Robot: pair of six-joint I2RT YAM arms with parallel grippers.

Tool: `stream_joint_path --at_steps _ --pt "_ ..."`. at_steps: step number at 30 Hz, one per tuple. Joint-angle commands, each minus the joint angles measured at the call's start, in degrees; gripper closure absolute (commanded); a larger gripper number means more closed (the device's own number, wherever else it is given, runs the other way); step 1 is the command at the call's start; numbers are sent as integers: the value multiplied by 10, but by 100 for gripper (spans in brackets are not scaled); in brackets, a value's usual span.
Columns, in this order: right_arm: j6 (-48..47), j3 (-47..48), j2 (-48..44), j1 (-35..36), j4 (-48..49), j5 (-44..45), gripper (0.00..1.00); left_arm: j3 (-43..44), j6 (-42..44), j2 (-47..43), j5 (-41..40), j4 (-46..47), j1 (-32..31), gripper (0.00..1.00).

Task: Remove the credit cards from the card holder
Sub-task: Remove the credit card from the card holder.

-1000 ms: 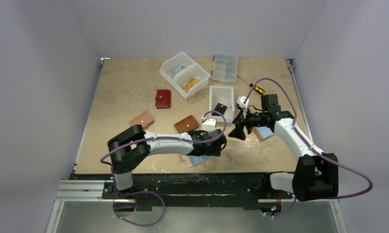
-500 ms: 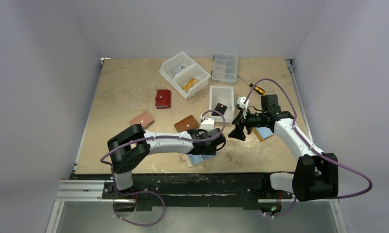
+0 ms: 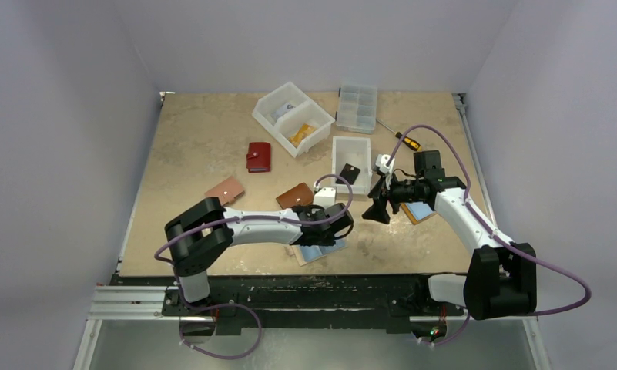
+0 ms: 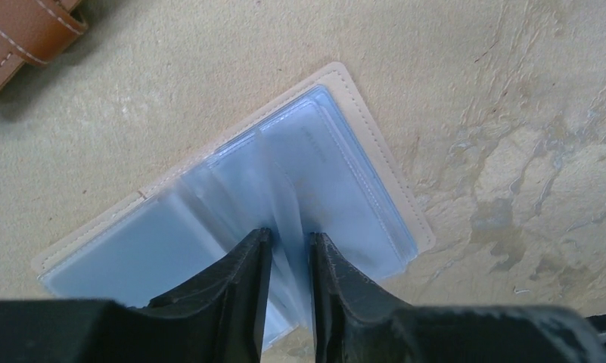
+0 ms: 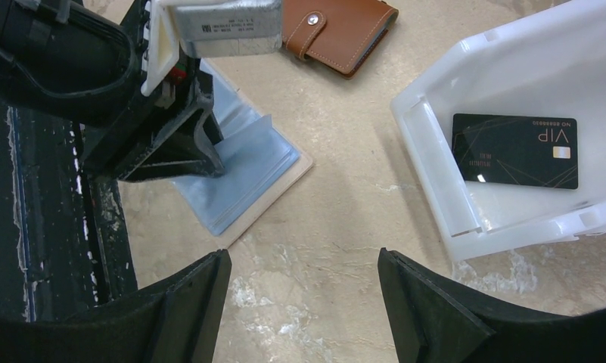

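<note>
Gripper (image 4: 288, 240), left, narrowed around card holder (image 4: 385, 162) sleeve.

I'm seeing the card holder (image 4: 345, 151) lying open on the table (image 3: 197, 146), near middle, under my left gripper (image 4: 284, 243). A wallet (image 5: 341, 30) is lying just beyond it. Farther right, a bin (image 5: 424, 144) is holding a card (image 5: 515, 150); my right gripper (image 5: 301, 261) is hovering between.

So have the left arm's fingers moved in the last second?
Yes, a little. From above, the left fingers have shifted left, away from the white bin, and narrowed around a clear sleeve of the card holder.
</note>
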Motion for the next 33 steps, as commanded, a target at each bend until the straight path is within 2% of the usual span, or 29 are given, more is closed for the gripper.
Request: stream_joint_path --at_steps 1,4,14,20,24,27,33 --pt "-25 1 -7 -2 -12 -9 20 -37 4 -35 48 60 -1 79" --pt "-36 1 -6 -2 -18 -20 21 -65 10 -57 61 91 5 88" --pt "-66 1 4 14 -35 -47 23 -169 -14 -139 111 188 40 90" --pt "-85 7 20 102 -36 7 24 -228 -42 -195 133 219 64 77" --pt "-96 9 39 163 -26 60 27 -266 -66 -230 140 225 81 74" --pt "-98 5 54 206 -3 100 31 -294 -95 -255 134 208 90 72" --pt "-106 2 76 274 30 166 39 -338 -147 -314 109 150 104 60"
